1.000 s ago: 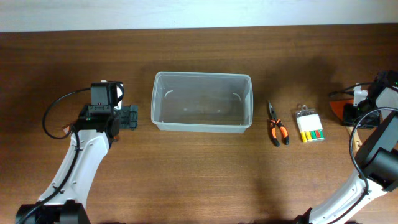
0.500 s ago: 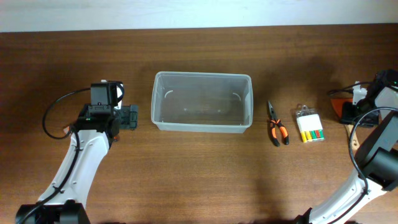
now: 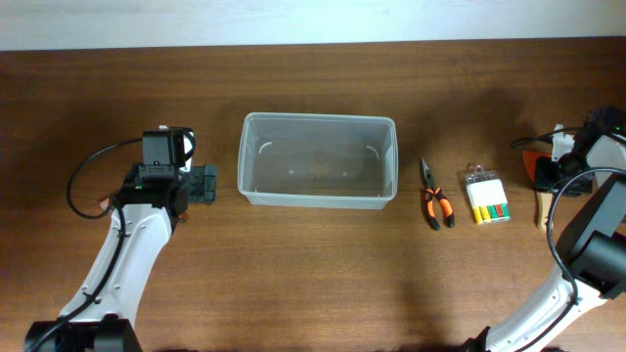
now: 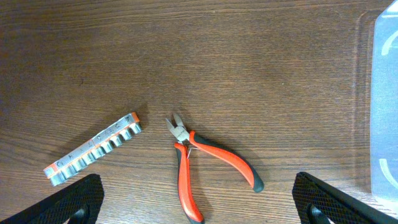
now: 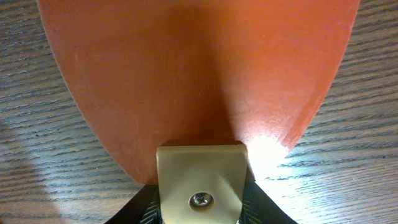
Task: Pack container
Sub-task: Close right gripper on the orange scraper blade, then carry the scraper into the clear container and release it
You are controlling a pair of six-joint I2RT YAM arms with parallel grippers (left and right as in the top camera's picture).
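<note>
The clear plastic container [image 3: 318, 193] stands mid-table, and nothing shows inside it. My left gripper [image 3: 201, 184] is open and empty just left of it. In the left wrist view its jaws [image 4: 200, 208] hang over red-handled cutters [image 4: 214, 160] and a socket rail [image 4: 93, 149], with the container's edge [image 4: 387, 93] at the right. My right gripper [image 3: 559, 166] at the far right is shut on an orange scraper [image 3: 536, 166]. The right wrist view shows its orange blade [image 5: 199, 74], with the jaws [image 5: 199, 202] around the beige handle.
Orange-handled pliers [image 3: 436, 206] and a clear pack of coloured bits [image 3: 486, 196] lie between the container and the right arm. The cutters and socket rail barely show in the overhead view. A black cable [image 3: 83, 181] loops left of the left arm.
The right gripper has shifted slightly with the orange scraper, and its beige handle now shows below the gripper. The left arm has not moved.
</note>
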